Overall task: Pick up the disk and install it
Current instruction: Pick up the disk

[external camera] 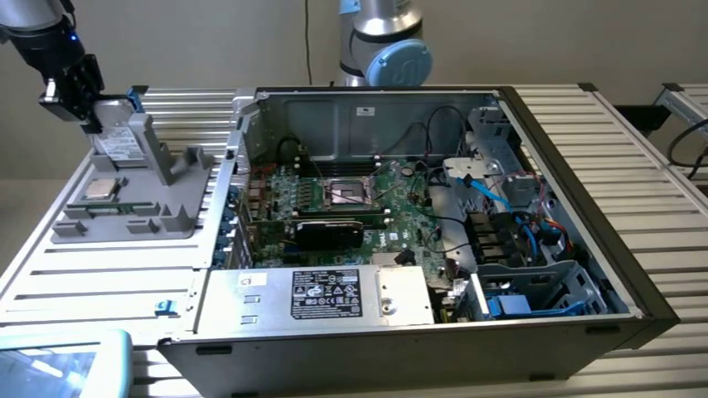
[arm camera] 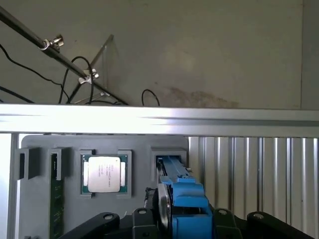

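Item under inspection: the disk (external camera: 122, 141) is standing on edge in an upright slot of the grey fixture (external camera: 166, 211), which is sitting on the slatted table (external camera: 631, 149) at the exterior view's left, outside the computer case (external camera: 603, 224). In the wrist view, the disk's blue carrier and silver edge are rising out of that slot towards the camera.

The gripper (external camera: 91, 112) is sitting over the disk's top end, with its black body flanking the blue carrier on both sides. Whether it is clamping the disk or merely straddling it cannot be told.

Fixture contents: a square silver CPU chip (arm camera: 103, 173) is lying flat in its own recess, one compartment over from the disk's slot. A green memory stick (arm camera: 56, 199) is standing in a narrow slot beyond the chip. Both are sitting apart from the disk.

Case contents: the case is lying open with its side panel off. A green motherboard (external camera: 354, 199) is occupying the floor. A silver power-supply box (external camera: 332, 294) with a black label is sitting along the near wall. Blue cables (external camera: 492, 195) are running down towards a metal drive bay (external camera: 548, 286) in the corner at the exterior view's right. The disk is sitting well apart from that bay.
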### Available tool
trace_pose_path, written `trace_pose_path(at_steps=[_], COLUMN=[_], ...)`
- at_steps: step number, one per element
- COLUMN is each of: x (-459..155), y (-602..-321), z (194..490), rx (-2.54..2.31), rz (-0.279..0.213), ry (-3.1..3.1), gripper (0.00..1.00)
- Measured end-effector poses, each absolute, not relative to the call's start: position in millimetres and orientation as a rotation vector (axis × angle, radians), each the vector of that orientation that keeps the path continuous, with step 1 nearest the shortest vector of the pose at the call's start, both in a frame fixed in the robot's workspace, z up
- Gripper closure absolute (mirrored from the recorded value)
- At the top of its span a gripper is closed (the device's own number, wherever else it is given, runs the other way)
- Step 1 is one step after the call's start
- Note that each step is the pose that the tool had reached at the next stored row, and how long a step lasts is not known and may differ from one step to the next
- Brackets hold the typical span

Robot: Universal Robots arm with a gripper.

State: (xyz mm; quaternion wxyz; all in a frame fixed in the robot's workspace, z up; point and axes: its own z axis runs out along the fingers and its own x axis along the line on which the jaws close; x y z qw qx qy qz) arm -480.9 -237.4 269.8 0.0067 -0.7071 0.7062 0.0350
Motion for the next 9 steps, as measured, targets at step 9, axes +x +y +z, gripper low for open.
trace_pose_path(at_steps=[9], x=[-480.9], y=[-237.7], z=[273.5], rx=[-2.213], rz=[0.104], ry=[2.210], gripper=[0.61])
